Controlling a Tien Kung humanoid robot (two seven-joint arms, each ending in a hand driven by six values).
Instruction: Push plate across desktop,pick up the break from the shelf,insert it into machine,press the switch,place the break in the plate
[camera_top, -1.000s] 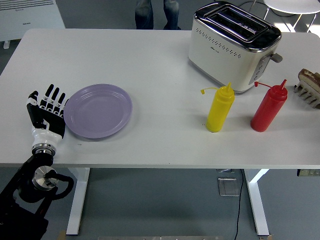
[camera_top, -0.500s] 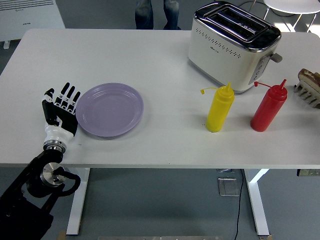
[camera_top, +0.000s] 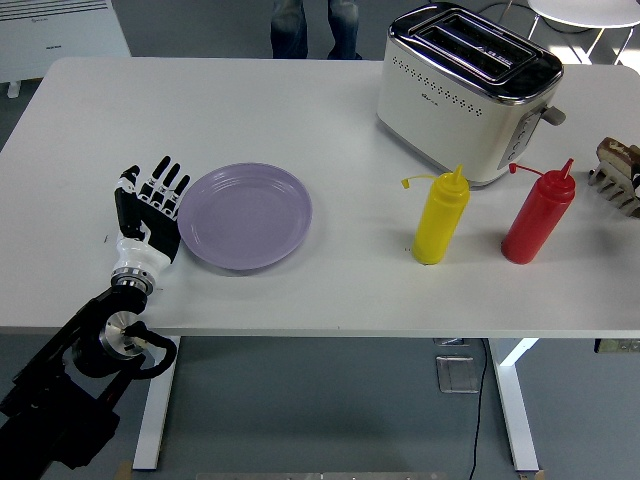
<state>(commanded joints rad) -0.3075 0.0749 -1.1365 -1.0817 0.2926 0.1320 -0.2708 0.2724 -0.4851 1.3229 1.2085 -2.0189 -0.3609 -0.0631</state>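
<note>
A lilac plate (camera_top: 246, 215) lies flat on the white table (camera_top: 250, 110), left of centre. My left hand (camera_top: 150, 207) stands upright with straight fingers, its fingers against the plate's left rim, holding nothing. A cream and chrome toaster (camera_top: 468, 90) stands at the back right, its slots empty and its lever on the right end. A slice of bread (camera_top: 618, 156) sits in a rack (camera_top: 616, 184) at the right edge, partly cut off. My right hand is out of view but for a fingertip at the right edge, by the bread.
A yellow squeeze bottle (camera_top: 441, 216) and a red squeeze bottle (camera_top: 538, 212) stand in front of the toaster. A person's legs (camera_top: 312, 27) show beyond the far edge. A white heater (camera_top: 60, 35) is at the top left.
My left hand has moved to the right along the table, pushing the plate to the right with it. My right hand has moved too; nothing else has moved.
</note>
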